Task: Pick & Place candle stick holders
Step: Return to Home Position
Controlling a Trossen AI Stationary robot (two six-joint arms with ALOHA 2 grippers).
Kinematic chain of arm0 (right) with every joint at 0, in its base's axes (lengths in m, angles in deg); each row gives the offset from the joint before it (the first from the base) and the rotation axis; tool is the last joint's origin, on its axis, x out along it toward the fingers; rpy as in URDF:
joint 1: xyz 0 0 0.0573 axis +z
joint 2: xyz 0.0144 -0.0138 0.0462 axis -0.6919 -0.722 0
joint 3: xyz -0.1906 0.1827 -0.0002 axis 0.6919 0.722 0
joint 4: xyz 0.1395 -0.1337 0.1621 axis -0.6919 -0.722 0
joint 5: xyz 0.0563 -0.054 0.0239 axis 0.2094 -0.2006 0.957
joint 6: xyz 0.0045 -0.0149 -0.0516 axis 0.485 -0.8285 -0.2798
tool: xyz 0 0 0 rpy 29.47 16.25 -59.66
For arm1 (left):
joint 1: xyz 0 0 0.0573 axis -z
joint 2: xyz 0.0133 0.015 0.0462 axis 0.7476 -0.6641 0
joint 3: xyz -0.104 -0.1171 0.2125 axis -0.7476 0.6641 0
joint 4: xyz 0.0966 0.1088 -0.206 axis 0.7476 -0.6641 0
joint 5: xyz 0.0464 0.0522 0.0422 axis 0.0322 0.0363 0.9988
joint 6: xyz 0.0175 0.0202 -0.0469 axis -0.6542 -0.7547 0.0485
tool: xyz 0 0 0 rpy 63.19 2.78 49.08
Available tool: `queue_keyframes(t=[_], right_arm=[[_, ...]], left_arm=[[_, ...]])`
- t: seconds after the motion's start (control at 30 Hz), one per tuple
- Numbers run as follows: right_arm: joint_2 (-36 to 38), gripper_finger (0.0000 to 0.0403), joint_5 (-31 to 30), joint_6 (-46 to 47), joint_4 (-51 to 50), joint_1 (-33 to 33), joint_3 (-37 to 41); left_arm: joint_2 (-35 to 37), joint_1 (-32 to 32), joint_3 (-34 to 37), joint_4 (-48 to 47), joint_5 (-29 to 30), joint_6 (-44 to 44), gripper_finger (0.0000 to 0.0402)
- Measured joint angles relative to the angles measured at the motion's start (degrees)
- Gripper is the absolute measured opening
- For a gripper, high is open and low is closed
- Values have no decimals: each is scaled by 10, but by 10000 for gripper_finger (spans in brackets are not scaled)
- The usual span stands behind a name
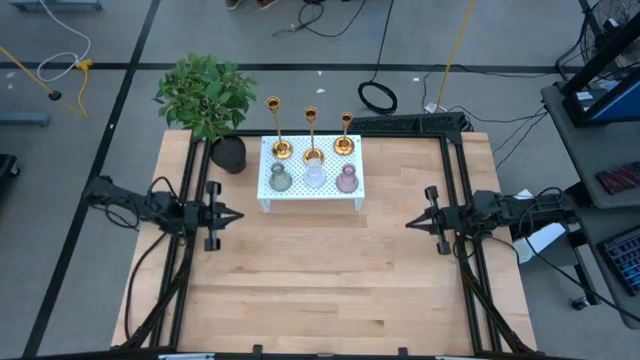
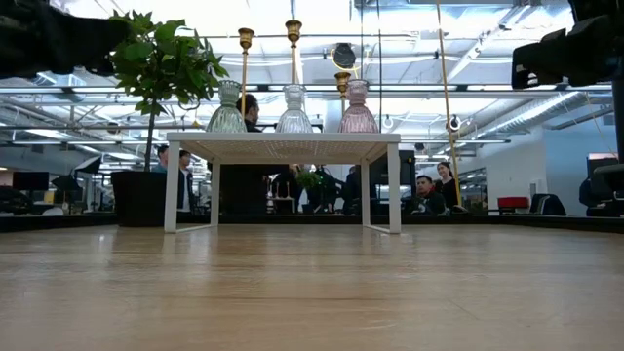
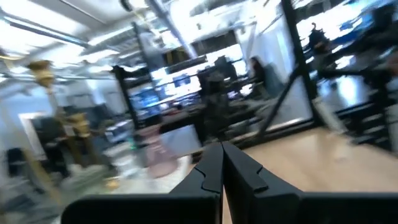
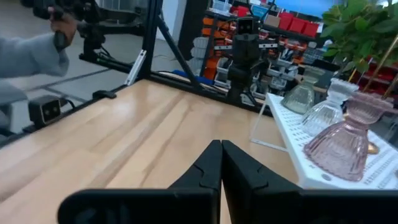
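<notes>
Three gold candlesticks [image 1: 311, 130] stand by their round bases on the far half of a small white perforated stand [image 1: 311, 198]. Three squat glassy holders stand on its near half: olive-green [image 1: 280, 178], clear [image 1: 314, 177], pink [image 1: 347, 179]. In the low view they show atop the stand as green [image 2: 226, 109], clear [image 2: 293, 110], pink [image 2: 357, 108]. My left gripper [image 1: 236, 215] is shut and empty, left of the stand. My right gripper [image 1: 409, 223] is shut and empty, right of the stand; its wrist view shows the pink holder [image 4: 345, 137] close by.
A leafy plant [image 1: 205, 92] in a dark pot [image 1: 229, 154] stands at the stand's far left. A black frame [image 1: 455, 150] runs along the table's far and side edges. Bare wood [image 1: 320, 290] lies near of the stand. People show in the room beyond [image 2: 429, 195].
</notes>
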Motion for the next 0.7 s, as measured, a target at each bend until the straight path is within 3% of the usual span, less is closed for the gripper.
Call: queue_keyframes(t=[0.13,0.3,0.7], right_arm=[[3,0,1,-21,-4,-12,0],[16,0,2,12,-19,-29,0],[41,0,1,33,36,-36,44]], left_arm=[[0,-49,0,-5,-1,-34,3],[0,-98,0,-31,-33,20,3],[-1,-137,1,-61,-47,54,7]])
